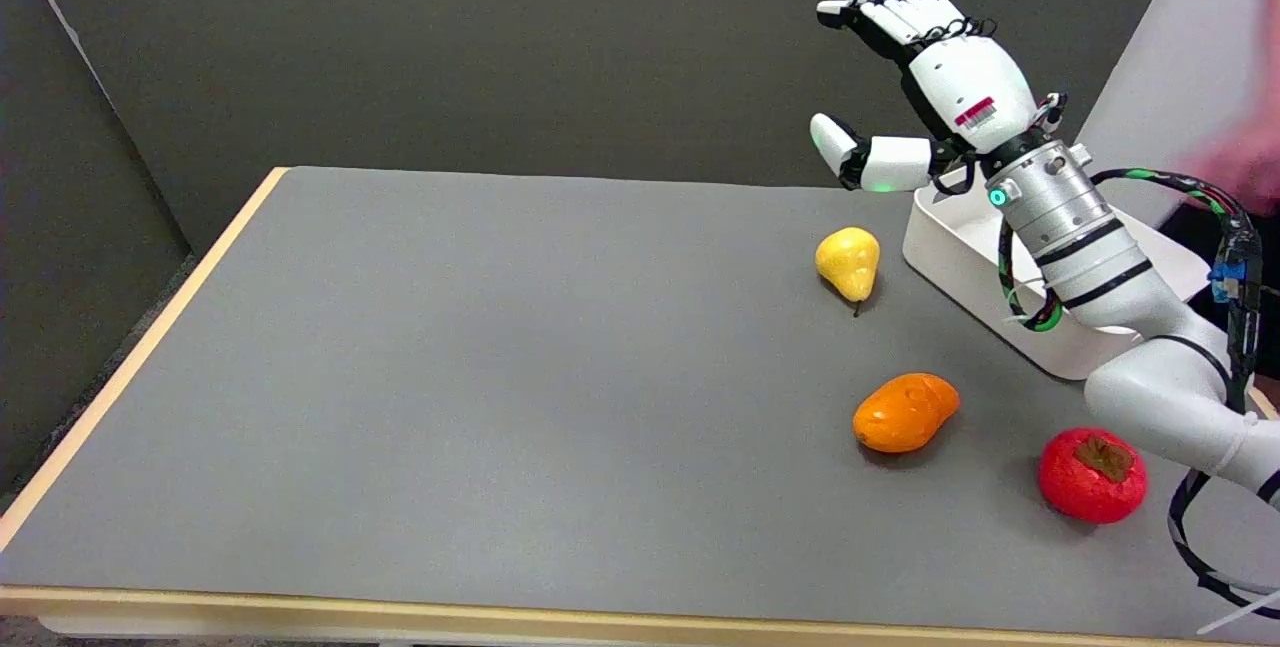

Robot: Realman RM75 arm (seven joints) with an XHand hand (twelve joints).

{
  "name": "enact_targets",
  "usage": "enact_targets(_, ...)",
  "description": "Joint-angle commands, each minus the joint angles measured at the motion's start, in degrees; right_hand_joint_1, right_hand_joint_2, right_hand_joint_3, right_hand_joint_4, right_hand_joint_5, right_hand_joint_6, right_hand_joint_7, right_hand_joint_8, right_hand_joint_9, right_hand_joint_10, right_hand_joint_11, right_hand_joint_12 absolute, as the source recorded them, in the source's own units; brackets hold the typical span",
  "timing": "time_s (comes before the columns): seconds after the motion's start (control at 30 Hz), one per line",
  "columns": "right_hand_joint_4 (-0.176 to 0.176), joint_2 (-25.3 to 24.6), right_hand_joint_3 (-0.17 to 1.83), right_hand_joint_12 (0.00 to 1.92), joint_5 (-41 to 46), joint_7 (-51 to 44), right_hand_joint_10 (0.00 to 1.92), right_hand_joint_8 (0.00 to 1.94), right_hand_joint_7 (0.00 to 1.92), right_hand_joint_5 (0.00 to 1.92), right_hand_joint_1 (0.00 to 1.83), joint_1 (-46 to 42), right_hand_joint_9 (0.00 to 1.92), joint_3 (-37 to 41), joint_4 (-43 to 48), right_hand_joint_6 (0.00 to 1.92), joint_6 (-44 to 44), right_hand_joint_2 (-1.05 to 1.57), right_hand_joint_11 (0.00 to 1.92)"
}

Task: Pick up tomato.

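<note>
The red tomato point(1091, 475) with a brown calyx lies on the grey table point(500, 377) near its front right, just beside my right forearm. My right hand point(925, 77) hangs high above the table's far right side, well behind the tomato. Its fingers are stretched out to the left, the thumb is apart below them, and it holds nothing.
A yellow pear point(849, 262) lies below the hand. An orange fruit point(905, 412) sits left of the tomato. A white tray point(960, 237) stands at the right edge, partly under my forearm. A blurred person's hand point(1245, 162) shows at the far right.
</note>
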Motion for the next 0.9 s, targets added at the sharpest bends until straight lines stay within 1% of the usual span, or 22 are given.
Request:
enact_targets(0.03, 0.087, -0.40, 0.92, 1.24, -0.08, 1.67, 0.58, 0.28, 0.21, 0.20, 0.34, -8.00, 0.11, 6.65, 2.57, 0.44, 1.62, 0.64, 0.08)
enact_targets(0.3, 0.088, -1.04, 0.92, 1.24, -0.08, 1.67, 0.58, 0.28, 0.21, 0.20, 0.34, -10.99, 0.11, 9.41, 3.37, 0.44, 2.42, 0.64, 0.08)
enact_targets(0.47, 0.088, -2.83, 0.92, 1.24, 0.48, 1.41, 0.58, 0.28, 0.21, 0.20, 0.34, -15.08, 0.11, 13.41, 3.81, 0.44, 3.87, 0.64, 0.08)
enact_targets(0.6, 0.088, -5.11, 0.92, 1.24, 0.86, 1.73, 0.58, 0.28, 0.21, 0.20, 0.35, -19.99, 0.11, 19.95, 4.20, 0.44, 5.11, 0.64, 0.08)
enact_targets(0.67, 0.088, -6.64, 0.92, 1.24, 2.76, 1.99, 0.59, 0.28, 0.21, 0.20, 0.35, -23.09, 0.11, 23.52, 5.08, 0.44, 5.35, 0.64, 0.08)
enact_targets(0.73, 0.089, -8.44, 0.98, 1.19, 4.99, 2.49, 0.61, 0.31, 0.23, 0.20, 0.31, -26.81, 0.13, 27.36, 6.27, 0.46, 5.35, 0.62, 0.11)
enact_targets(0.9, 0.099, -12.21, 0.99, 1.22, 8.04, 2.55, 0.63, 0.34, 0.28, 0.21, 0.30, -33.72, 0.18, 32.62, 9.23, 0.49, 6.08, 0.61, 0.15)
